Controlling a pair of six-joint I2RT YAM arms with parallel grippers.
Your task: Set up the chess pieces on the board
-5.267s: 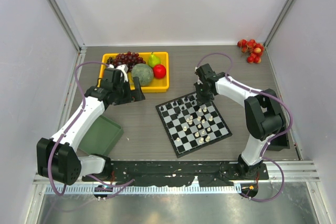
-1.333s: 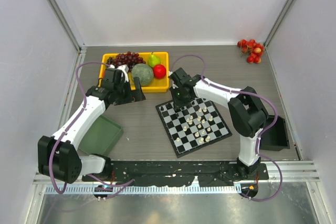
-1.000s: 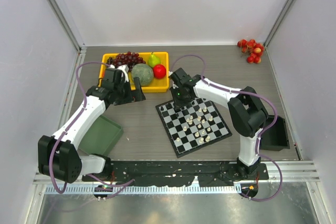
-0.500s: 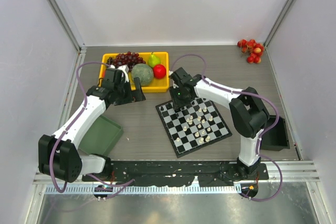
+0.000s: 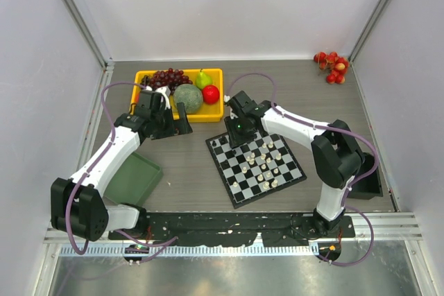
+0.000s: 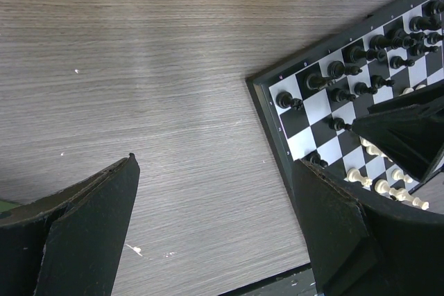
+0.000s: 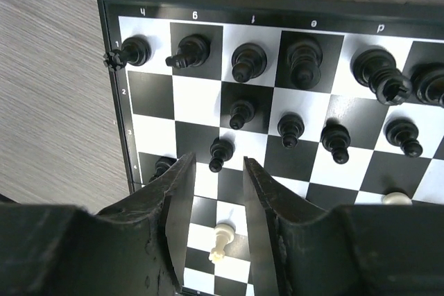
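Observation:
The board (image 5: 236,197) lies tilted at the table's middle, black chess pieces (image 5: 239,145) on its far side and cream-white ones (image 5: 268,175) nearer. My right gripper (image 5: 238,131) hovers over the board's far left corner. In the right wrist view it (image 7: 218,164) is open, and a black pawn (image 7: 219,152) stands free just past its tips. A white pawn (image 7: 222,238) stands below, between the fingers. My left gripper (image 5: 177,124) hangs wide open over bare table left of the board (image 6: 267,112), holding nothing (image 6: 216,164).
A yellow tray (image 5: 141,99) with grapes, a melon, a pear and a red apple sits behind the left gripper. A green tray (image 5: 135,178) lies at the near left. Red fruit (image 5: 331,66) sits at the far right corner, a black bin (image 5: 368,185) at the near right.
The right gripper's jaws have parted, leaving a black pawn standing on the board, and the gripper drew back slightly. The left arm has not moved.

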